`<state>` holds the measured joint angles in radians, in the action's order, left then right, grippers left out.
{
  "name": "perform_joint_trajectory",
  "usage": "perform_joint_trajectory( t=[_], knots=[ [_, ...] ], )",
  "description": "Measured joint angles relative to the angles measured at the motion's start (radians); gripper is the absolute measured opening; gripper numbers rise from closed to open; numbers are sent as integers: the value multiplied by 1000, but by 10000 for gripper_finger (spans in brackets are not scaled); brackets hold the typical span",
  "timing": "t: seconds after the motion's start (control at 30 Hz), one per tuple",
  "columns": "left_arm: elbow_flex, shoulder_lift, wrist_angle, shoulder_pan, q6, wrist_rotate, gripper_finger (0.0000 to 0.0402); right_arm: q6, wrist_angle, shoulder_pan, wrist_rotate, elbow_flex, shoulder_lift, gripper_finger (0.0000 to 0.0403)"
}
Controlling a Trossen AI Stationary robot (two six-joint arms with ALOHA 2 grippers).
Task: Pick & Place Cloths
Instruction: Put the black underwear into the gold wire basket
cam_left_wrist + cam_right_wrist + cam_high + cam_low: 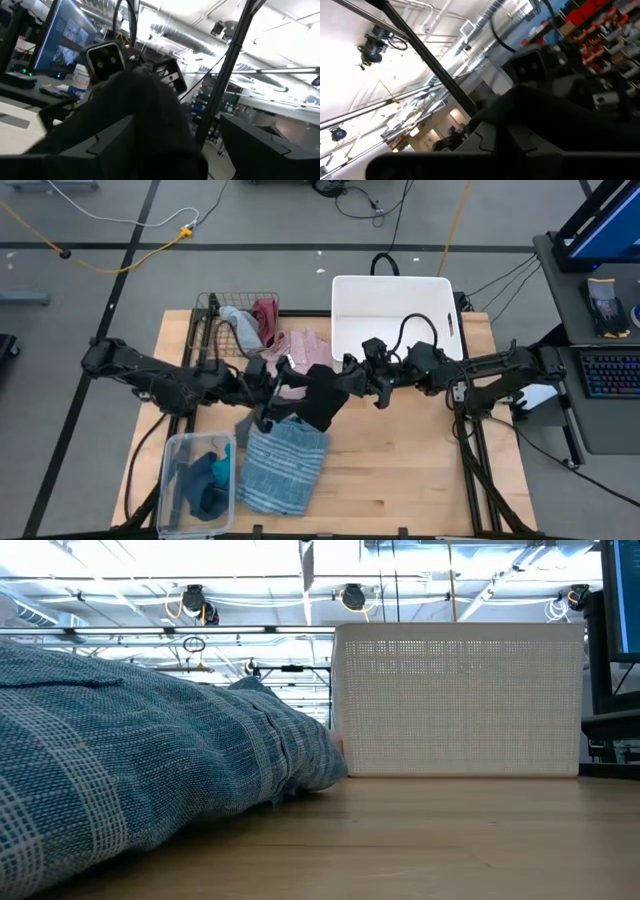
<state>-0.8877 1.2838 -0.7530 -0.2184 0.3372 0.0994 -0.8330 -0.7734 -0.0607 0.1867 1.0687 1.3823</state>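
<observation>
A black cloth (pixel 321 398) hangs above the table's middle between my two grippers. My right gripper (pixel 345 377) is shut on it, coming from the right. My left gripper (pixel 292 380) is open, and the black cloth (pixel 145 115) fills most of the gap between its fingers. A blue striped cloth (pixel 284 466) lies flat on the table near the front and fills the left of the low view (pixel 130 750). A pink shirt (pixel 301 350) lies beside the wire basket (pixel 208 308), which holds grey and maroon pieces. Teal and dark blue pieces (pixel 205 480) lie in a clear box. My left gripper is open around the black cloth, which lies against one finger (pixel 112 142) and leaves a small gap to the other finger (pixel 255 145). The fingers come level from the table's left. My right gripper pinches the black cloth's upper part (pixel 555 117) between its two fingers, level from the table's right. The cloth hangs below the fingers, lifted clear of the table. One layer or several, I cannot tell.
A white bin (pixel 345 290) stands at the table's far middle and shows in the low view (pixel 460 700). The clear box (pixel 170 455) sits at the front left corner. Bare wood (pixel 410 470) lies at the front right.
</observation>
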Motion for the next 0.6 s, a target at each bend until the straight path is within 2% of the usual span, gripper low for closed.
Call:
perform_joint_trajectory(
  t=[0.3, 0.6],
  knots=[
    [-114, 66, 142, 1, -21, 32, 311, -13, 29, -20, 1, 0, 0, 0],
    [-191, 135, 222, 1, -15, 5, 316, -10, 76, -20, 0, 0, 0, 0]
  ],
)
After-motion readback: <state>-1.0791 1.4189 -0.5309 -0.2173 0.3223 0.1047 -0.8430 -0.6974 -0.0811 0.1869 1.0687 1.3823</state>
